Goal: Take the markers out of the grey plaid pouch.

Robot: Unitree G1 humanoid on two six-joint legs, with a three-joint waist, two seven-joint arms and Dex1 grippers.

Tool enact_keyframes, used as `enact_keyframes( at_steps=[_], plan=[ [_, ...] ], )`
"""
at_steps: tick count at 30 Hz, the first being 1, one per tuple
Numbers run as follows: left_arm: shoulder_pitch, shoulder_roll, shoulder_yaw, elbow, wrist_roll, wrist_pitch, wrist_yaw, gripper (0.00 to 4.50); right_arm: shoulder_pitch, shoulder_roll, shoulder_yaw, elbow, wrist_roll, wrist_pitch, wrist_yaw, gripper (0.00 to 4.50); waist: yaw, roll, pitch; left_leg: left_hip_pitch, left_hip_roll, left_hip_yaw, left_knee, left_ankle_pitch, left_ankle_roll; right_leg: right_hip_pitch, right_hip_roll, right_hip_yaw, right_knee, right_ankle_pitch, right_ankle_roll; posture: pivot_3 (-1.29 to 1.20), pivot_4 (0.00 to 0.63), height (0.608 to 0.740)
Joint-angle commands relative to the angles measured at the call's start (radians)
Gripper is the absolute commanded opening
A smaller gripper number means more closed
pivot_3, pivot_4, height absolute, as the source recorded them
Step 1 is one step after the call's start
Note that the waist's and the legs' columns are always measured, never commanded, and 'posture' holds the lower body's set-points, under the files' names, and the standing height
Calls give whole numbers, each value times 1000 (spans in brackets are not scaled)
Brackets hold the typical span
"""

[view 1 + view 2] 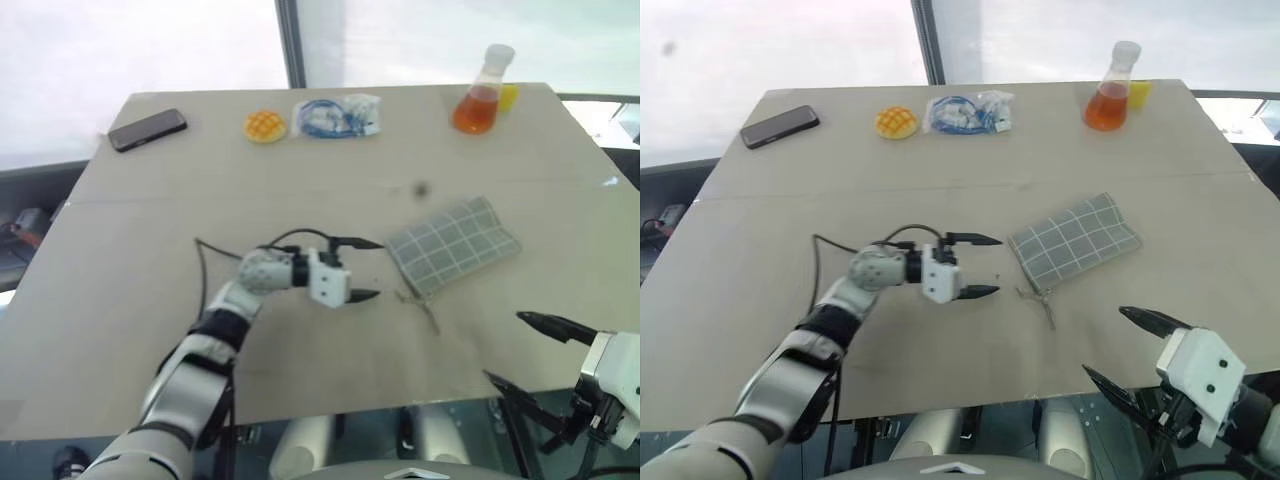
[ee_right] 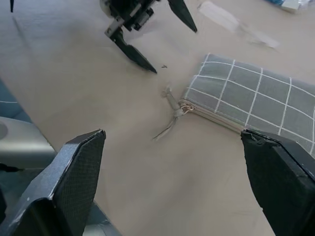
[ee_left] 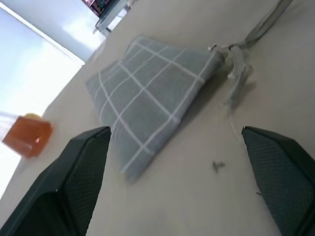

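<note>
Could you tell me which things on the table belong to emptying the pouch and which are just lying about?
Part of the job:
- grey plaid pouch, zipped shut
- its zipper pull
- left gripper, fingers open, beside it

Just lying about:
- black phone
- yellow waffle-like piece
- blue cable bundle
- flask of orange liquid

No legible text, label, brand, number or sign is found in any view. The grey plaid pouch carries only a white grid pattern, without lettering. The phone lies with a dark, unmarked face. The flask of orange liquid and the clear plastic packet show no readable print.
</note>
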Motion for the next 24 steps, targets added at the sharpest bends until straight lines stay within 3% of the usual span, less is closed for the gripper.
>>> enact_keyframes(
  at_steps=[1,5,7,12,15,16,24],
  plan=[
    [-79,-72,-91,64,244,-1,273,4426,36,4,30,-33,-29,-78,-72,4500,2,0,0,0,0,0,0,0,0,0,0,0,0,0,1,0,150,740],
    [-131,-133,-189,85,427,46,507,4426,69,-13,66,-33,-41,-125,-134,4500,3,-1,-1,0,-1,0,2,-1,-1,2,-1,-1,0,1,3,0,150,740],
    [-161,-161,-227,116,465,75,551,3910,80,-24,83,-33,-50,-140,-159,4500,2,-1,-1,0,-1,0,2,-1,-1,2,-1,-1,0,1,3,0,150,740],
    [-200,-173,-252,154,469,99,604,1808,88,-54,106,-33,-50,-160,-211,4500,-3,-1,-1,0,0,0,2,-1,-1,2,-1,-2,0,1,3,0,150,740],
    [-198,-161,-244,167,432,89,596,276,74,-73,115,-33,-50,-142,-235,4500,-2,1,-3,0,0,0,2,-1,-1,3,-1,-3,0,1,3,0,150,740],
    [-194,-157,-233,169,408,84,589,10,60,-82,121,-33,-52,-126,-242,4500,-2,1,-4,0,0,0,2,-1,-1,4,-2,-4,0,1,3,0,150,740],
    [-130,-139,-102,90,86,106,398,10,-164,-187,193,-33,37,160,-420,4500,-10,1,-3,0,1,0,4,0,-1,3,-2,-5,1,2,3,0,150,740]
  ],
)
